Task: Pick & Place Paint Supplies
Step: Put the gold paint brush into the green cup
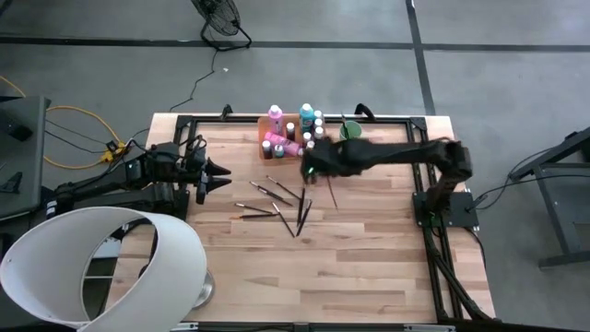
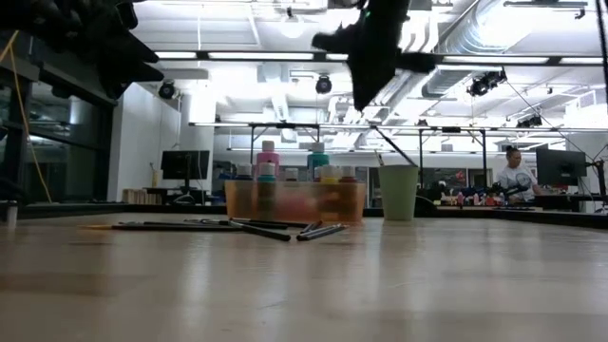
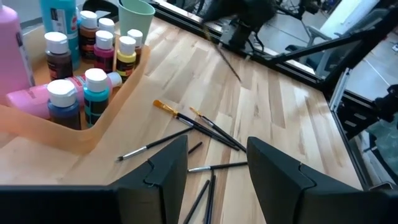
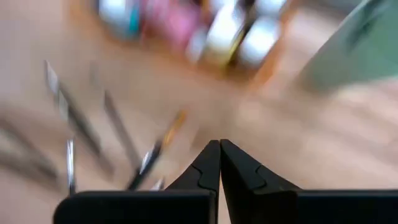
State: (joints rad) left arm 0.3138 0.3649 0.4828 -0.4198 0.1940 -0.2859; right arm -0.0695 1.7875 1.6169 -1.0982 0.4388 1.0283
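Note:
Several thin dark-handled paintbrushes (image 1: 277, 203) lie flat and scattered mid-table; they also show in the low view (image 2: 256, 226) and the left wrist view (image 3: 205, 127). Small paint bottles (image 1: 293, 129) stand and lie in the translucent orange tray (image 3: 74, 134) at the far edge, beside the light green cup (image 1: 350, 131). My right gripper (image 1: 312, 169) is raised above the table just near of the tray, shut on one paintbrush (image 1: 329, 194). My left gripper (image 1: 221, 175) is open and empty, left of the brushes. My right gripper pinches a thin paintbrush by its upper end (image 2: 372, 119) between its two shut fingers, which come from above. The brush (image 3: 229, 63) hangs slanting below the fingers, clear of the table. The right wrist view does not show the place of contact.
A big white round shade (image 1: 101, 267) covers the table's near left corner. A dark frame rail (image 1: 433, 240) runs along the table's right and far edges. The near half of the table is bare wood. A person (image 2: 518, 176) sits far off in the room behind.

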